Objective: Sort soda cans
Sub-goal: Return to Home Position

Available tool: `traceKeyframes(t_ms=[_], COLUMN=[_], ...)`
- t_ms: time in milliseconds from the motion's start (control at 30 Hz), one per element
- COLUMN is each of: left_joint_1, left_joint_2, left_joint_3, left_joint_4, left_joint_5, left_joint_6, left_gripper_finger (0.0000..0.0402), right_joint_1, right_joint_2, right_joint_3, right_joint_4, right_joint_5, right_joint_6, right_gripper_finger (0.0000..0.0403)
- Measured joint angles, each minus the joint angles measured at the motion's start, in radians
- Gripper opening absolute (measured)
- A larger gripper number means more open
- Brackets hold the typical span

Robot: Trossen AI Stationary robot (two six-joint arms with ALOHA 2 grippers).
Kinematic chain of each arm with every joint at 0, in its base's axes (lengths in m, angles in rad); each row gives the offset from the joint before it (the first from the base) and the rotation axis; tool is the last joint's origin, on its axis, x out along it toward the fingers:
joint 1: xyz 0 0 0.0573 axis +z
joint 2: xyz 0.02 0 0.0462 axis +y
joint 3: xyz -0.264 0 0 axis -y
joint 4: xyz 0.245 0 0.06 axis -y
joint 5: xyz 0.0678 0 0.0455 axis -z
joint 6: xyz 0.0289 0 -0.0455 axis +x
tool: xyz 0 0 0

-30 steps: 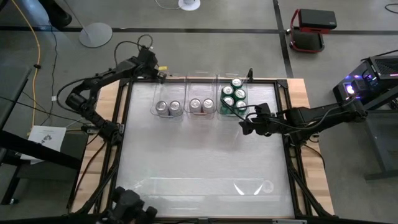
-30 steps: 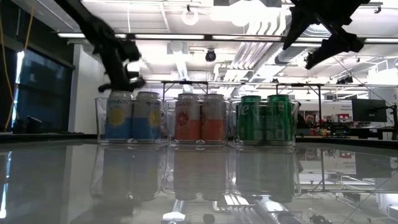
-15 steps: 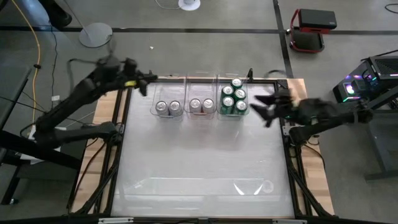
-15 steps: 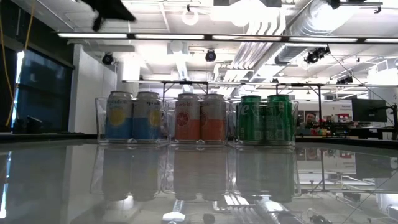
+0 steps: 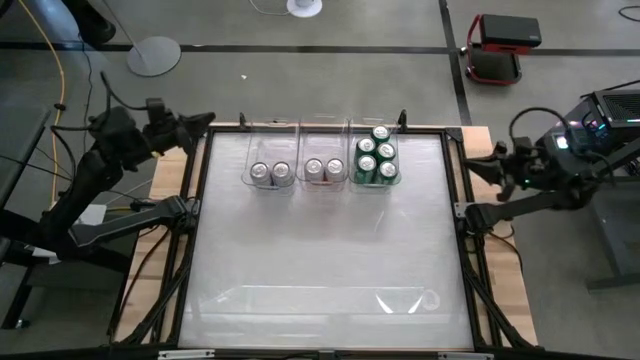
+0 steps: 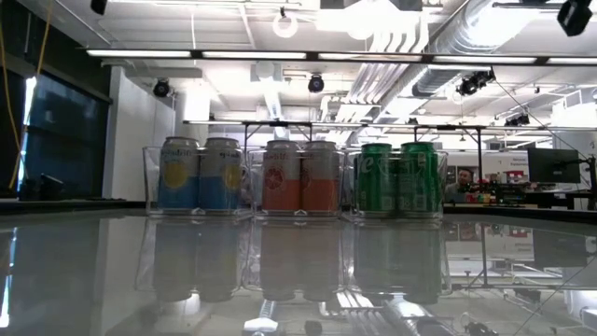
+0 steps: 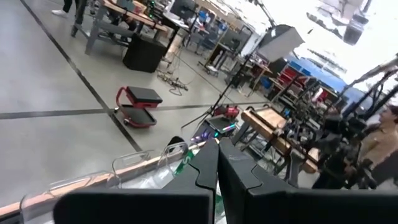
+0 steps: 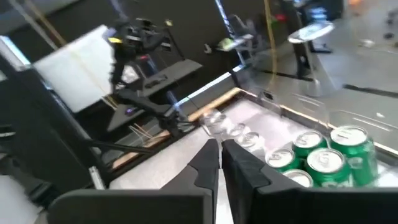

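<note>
Three clear bins stand in a row at the table's far side, with the soda cans upright in them. The left bin (image 5: 270,160) holds two blue-and-yellow cans (image 6: 201,175). Two orange cans (image 6: 300,175) are in the middle bin (image 5: 324,158). Several green cans (image 5: 376,157) fill the right bin (image 5: 352,150). My left gripper (image 5: 208,121) hangs shut beyond the table's far left corner, its fingers (image 7: 217,165) together with nothing between them. Off the right edge, my right gripper (image 5: 472,163) is also shut (image 8: 220,155), nothing in it, pointing toward the green cans (image 8: 323,158).
The table has a glossy top inside a dark frame (image 5: 462,215) with wooden borders. Light reflects near the near edge. In front of the bins the top (image 5: 330,240) is bare. A person (image 7: 379,140) stands in the room beyond.
Both arms have drawn back from the bins and risen out of the low view. My left gripper went from the left bin's far side toward the table's left edge. My right gripper left the green cans, went off the right edge, and shut.
</note>
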State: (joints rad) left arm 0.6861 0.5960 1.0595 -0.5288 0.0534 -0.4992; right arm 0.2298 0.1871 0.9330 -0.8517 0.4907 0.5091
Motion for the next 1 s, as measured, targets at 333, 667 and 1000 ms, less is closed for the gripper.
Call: traceKeyframes(t_ms=[333, 667, 1000], left_joint_1=[0.0, -0.001, -0.002], left_joint_2=[-0.004, -0.001, -0.001], left_joint_3=[0.0, 0.0, 0.0], left_joint_4=[-0.005, -0.058, -0.06], left_joint_5=[-0.037, -0.037, 0.01], left_joint_6=[-0.014, -0.023, -0.073], left_gripper_finger=[0.0, 0.0, 0.0], right_joint_1=[0.0, 0.002, 0.0], right_joint_2=[-0.176, -0.186, -0.185], right_joint_3=[-0.28, -0.594, -0.852], right_joint_4=[0.171, 0.655, 1.121], right_joint_5=[-0.197, -0.361, -0.449], right_joint_6=[-0.082, -0.204, -0.251], right_gripper_finger=[0.0003, 0.0, 0.0])
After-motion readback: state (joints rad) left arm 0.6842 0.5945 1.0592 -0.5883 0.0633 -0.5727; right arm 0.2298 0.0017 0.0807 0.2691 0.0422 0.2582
